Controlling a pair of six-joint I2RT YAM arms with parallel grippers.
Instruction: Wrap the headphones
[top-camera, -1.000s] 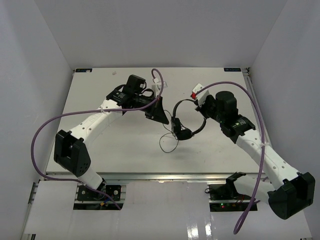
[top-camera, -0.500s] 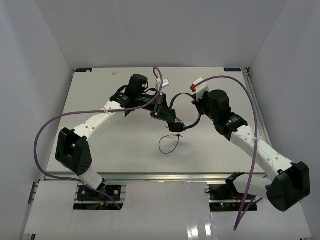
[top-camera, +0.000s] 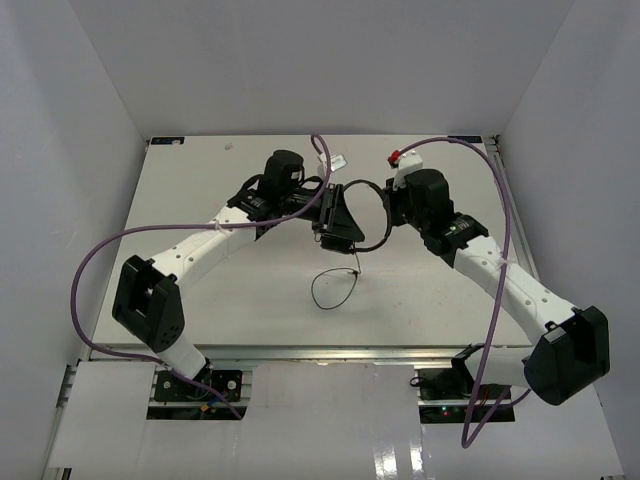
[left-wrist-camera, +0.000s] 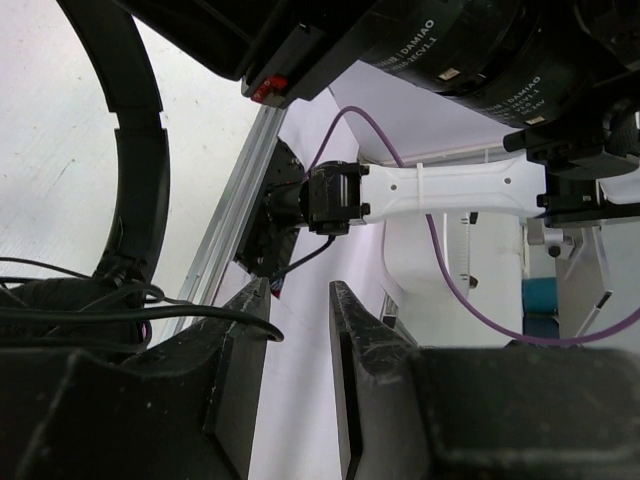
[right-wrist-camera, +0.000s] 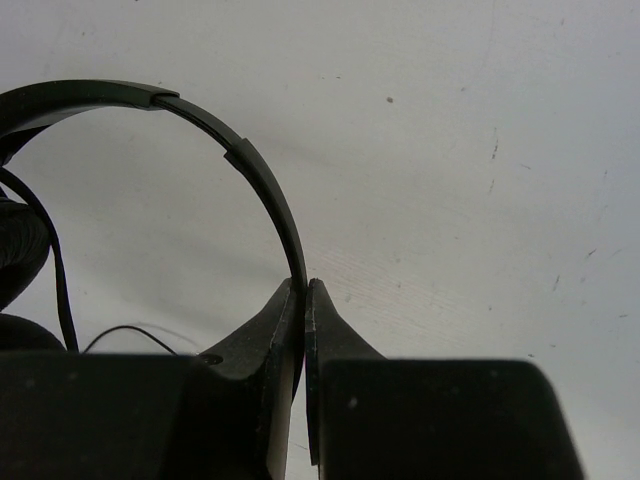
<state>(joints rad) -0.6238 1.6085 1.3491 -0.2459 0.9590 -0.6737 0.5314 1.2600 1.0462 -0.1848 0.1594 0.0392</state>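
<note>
The black headphones (top-camera: 368, 188) hang between both arms at mid-table, their earcups (top-camera: 342, 242) low beside my left gripper (top-camera: 338, 222). My right gripper (right-wrist-camera: 303, 286) is shut on the thin headband (right-wrist-camera: 250, 165), which arches up and to the left. In the left wrist view my left gripper (left-wrist-camera: 300, 285) stands open with nothing between its fingers; the thin cable (left-wrist-camera: 190, 312) lies across the outer side of one finger (left-wrist-camera: 235, 340), and an earcup (left-wrist-camera: 60, 300) sits just to the left. A loose cable loop (top-camera: 333, 290) trails onto the table.
Thick purple robot cables (top-camera: 130, 235) arc over both arms (top-camera: 505, 230). The white table (top-camera: 200, 290) ends in a metal rail at its near edge (top-camera: 300, 352), and white walls close in the other sides.
Both arms drew together toward the table's middle, carrying the headphones left and farther back. My left gripper went from shut to open. The cable loop slid left.
</note>
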